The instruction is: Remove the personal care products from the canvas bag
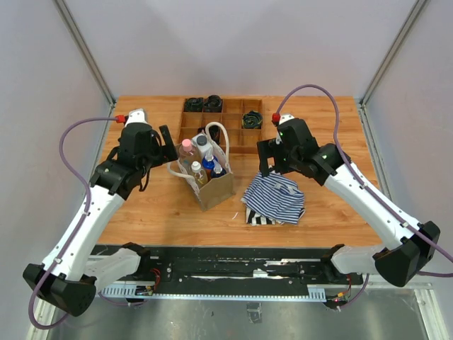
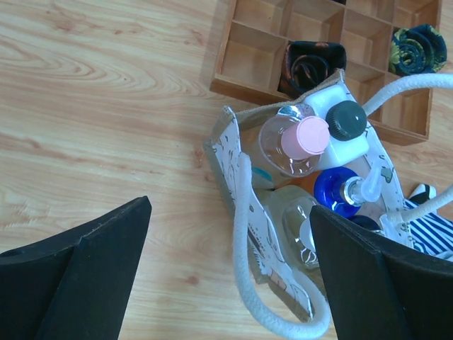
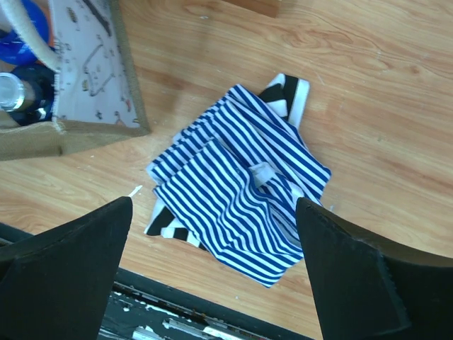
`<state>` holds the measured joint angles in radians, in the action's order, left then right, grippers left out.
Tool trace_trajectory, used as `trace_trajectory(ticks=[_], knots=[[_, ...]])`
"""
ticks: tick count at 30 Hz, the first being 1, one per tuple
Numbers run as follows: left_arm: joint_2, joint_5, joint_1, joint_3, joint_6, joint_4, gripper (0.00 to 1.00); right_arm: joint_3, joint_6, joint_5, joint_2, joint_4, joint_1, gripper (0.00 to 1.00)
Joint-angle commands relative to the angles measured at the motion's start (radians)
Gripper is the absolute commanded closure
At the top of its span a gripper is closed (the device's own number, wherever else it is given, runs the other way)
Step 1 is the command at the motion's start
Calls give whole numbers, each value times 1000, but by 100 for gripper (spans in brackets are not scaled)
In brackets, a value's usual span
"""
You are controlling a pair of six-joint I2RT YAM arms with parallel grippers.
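Top view: opening step, judging by the bottles (image 1: 200, 159) all upright inside the canvas bag (image 1: 216, 188) on the surface (image 1: 340, 127). Left fingers (image 1: 172, 144) just beside it, right fingers (image 1: 263, 157) above the striped cloth (image 1: 274, 198).

Left wrist: spread wide, empty, over the bag's mouth. Next, probably centring and descending onto the pink-capped bottle (image 2: 309, 136).

Right wrist: likewise wide apart, holding nothing.

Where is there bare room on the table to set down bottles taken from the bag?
Bare wood lies left of the canvas bag and along the near edge. Crowded: tray just behind the bag, striped cloth close on its right.
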<state>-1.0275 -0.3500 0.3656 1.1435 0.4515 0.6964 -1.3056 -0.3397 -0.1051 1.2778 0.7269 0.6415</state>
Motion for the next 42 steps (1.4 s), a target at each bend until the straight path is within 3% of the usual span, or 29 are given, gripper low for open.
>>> trace_trajectory(ticks=[1,6,12,24,27,33,36,42], knots=[[37,8,-7,-11,-19,-35,0,-25,-16,-118,23,77,-11,2],[33,31,-8,-3,-15,-5,0,31,6,-90,20,57,-11,2],[72,85,-8,-45,38,-1,0,147,24,113,-3,-36,-11,2],[91,144,-8,-67,74,15,0,290,-6,265,32,-95,-11,2],[96,144,-8,-73,76,14,0,307,-25,228,83,-105,-11,2],[104,153,-8,-85,78,5,0,308,-13,4,291,-150,-19,2],[106,140,-8,-84,82,13,0,288,-20,-30,403,-141,-68,2],[122,110,-8,-66,99,32,0,339,-117,40,457,-169,-404,2]])
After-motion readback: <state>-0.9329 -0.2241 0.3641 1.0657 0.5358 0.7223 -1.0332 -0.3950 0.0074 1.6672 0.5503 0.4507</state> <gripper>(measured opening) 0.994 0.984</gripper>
